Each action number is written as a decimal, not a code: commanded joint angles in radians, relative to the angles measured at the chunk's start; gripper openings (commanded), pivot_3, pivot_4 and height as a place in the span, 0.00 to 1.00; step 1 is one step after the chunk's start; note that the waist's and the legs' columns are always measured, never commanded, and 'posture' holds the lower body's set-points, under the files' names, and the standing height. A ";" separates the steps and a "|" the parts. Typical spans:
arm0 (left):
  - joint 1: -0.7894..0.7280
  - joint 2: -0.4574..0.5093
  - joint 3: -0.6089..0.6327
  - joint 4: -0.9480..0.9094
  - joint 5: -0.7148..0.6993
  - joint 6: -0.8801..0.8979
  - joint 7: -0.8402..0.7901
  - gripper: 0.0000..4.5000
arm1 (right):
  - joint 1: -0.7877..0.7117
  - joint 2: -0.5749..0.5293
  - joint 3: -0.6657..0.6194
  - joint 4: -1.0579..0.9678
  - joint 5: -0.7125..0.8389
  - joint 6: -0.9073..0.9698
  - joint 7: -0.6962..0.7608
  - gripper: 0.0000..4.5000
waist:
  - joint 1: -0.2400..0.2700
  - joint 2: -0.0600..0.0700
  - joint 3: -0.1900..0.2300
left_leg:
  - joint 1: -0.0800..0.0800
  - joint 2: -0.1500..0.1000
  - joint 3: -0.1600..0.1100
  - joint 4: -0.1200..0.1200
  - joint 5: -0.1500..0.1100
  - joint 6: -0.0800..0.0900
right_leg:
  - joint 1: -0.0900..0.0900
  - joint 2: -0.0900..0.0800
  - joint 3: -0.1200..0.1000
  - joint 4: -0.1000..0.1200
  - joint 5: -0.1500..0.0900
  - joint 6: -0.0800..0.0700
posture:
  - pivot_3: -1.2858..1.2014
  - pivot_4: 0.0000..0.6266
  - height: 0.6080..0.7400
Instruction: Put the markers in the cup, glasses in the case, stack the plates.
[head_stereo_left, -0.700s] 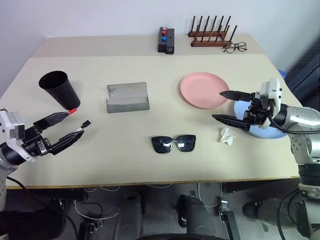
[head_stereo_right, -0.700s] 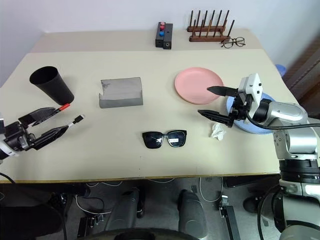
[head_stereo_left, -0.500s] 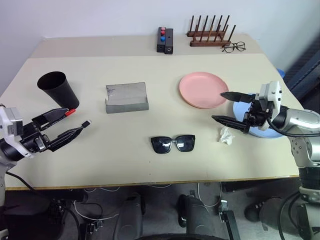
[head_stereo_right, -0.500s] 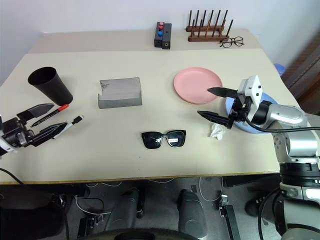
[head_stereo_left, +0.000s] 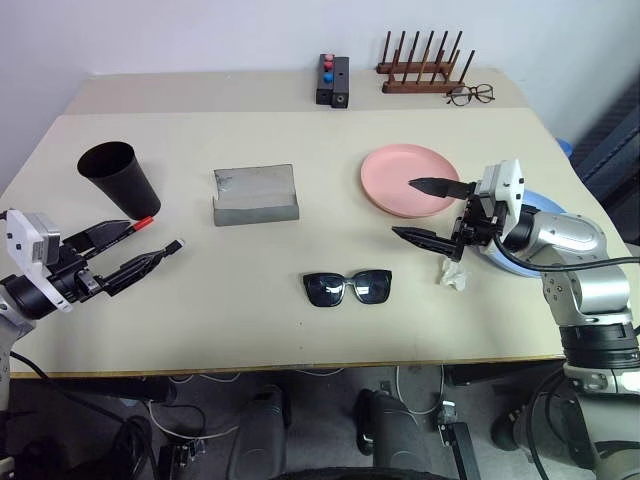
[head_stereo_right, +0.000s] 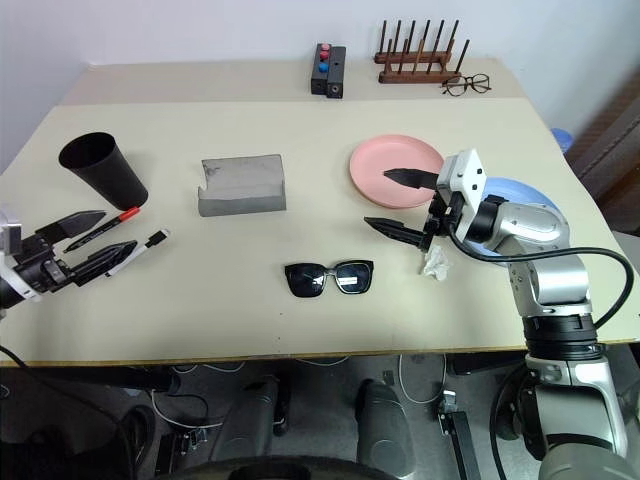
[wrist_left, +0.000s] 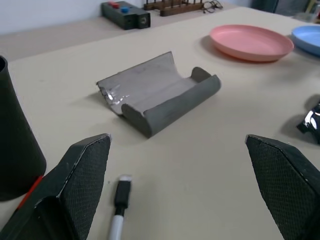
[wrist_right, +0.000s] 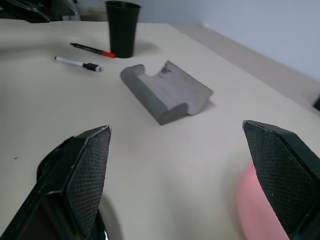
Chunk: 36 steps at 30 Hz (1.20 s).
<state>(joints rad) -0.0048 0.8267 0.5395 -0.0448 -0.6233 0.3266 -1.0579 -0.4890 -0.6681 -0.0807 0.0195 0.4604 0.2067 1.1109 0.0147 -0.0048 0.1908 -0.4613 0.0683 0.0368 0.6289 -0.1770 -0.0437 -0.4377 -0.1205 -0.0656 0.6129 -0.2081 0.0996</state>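
Sunglasses (head_stereo_right: 329, 277) lying untouched mid-table, now just below-left of the right pincer (head_stereo_right: 394, 203), which is swinging in from the blue plate (head_stereo_right: 523, 190), fingers released wide, empty. Probably glasses first. Left pincer (head_stereo_left: 127, 252) also released, straddling both markers (head_stereo_left: 168, 246).

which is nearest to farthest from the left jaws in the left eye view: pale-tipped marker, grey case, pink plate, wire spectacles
From the left gripper, jaws open:
1. Pale-tipped marker, right at the fingertips.
2. Grey case, mid-table, towards the back.
3. Pink plate, across on the right half.
4. Wire spectacles, far back right corner by the wooden rack.
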 joint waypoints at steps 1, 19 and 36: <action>-0.035 0.016 0.019 -0.001 -0.009 -0.009 0.010 1.00 | -0.019 0.016 -0.014 -0.041 0.010 -0.013 -0.022 0.95 | -0.001 -0.001 0.000 | 0.000 0.000 0.000 0.000 0.000 0.000 | 0.000 0.000 0.000 0.000 0.000 0.000 | 0.52 0.24 1.00; -0.070 0.088 -0.074 0.045 0.093 0.140 0.117 1.00 | 0.020 0.223 0.171 -0.322 0.165 0.387 -0.200 0.95 | -0.003 -0.001 -0.001 | 0.000 0.000 0.000 -0.001 -0.001 -0.001 | -0.001 0.000 0.000 0.001 0.000 0.000 | 0.52 0.24 1.00; -0.355 0.133 -0.411 0.254 0.320 0.256 0.165 1.00 | 0.014 0.217 0.157 -0.286 0.108 0.312 -0.217 0.95 | -0.003 -0.001 -0.001 | 0.000 0.000 0.000 -0.001 0.000 0.000 | -0.002 0.001 0.000 0.001 0.000 0.000 | 0.52 0.24 1.00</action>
<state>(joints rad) -0.3347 0.9535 0.1565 0.1899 -0.3343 0.5994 -0.8787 -0.4637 -0.4512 0.0986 -0.2476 0.5637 0.5431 0.8902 0.0121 -0.0062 0.1899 -0.4614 0.0685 0.0372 0.6278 -0.1767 -0.0433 -0.4392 -0.1197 -0.0652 0.6145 -0.2079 0.0996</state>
